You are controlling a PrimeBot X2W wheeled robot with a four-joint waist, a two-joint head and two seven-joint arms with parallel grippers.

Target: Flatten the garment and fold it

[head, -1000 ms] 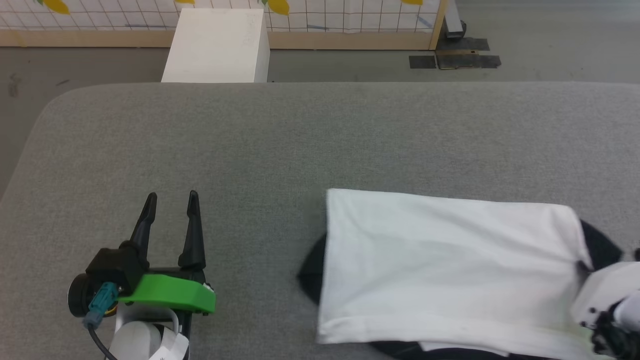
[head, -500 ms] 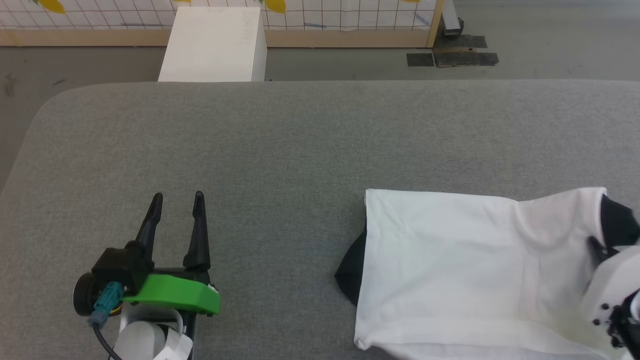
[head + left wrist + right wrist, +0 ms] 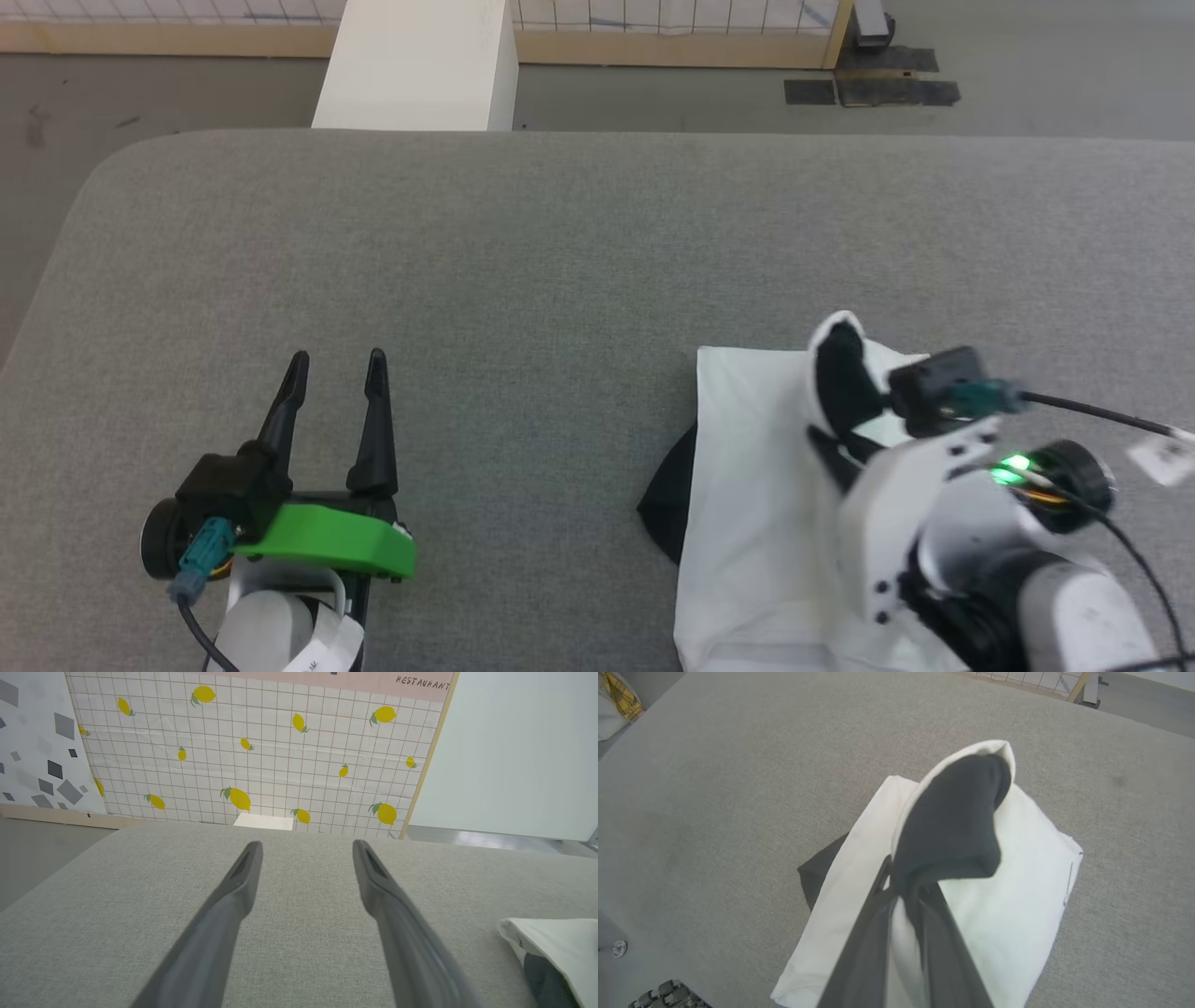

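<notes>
Garment (image 3: 747, 485): folded white bundle (black-tipped)

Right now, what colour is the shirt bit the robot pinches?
The pinched fold is black, edged white; right wrist view shows best.

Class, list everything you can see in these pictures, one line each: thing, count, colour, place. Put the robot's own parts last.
shirt: one, white with black, right part of the table, one edge raised
table: one, grey, under the shirt and grippers
box: one, white, beyond the table's far edge
wall panel: one, white grid with yellow lemons, behind the box
floor plates: a few, dark, far right
left gripper: one, dark fingers open, over bare table
right gripper: one, dark fingers shut on the shirt's raised edge
</notes>
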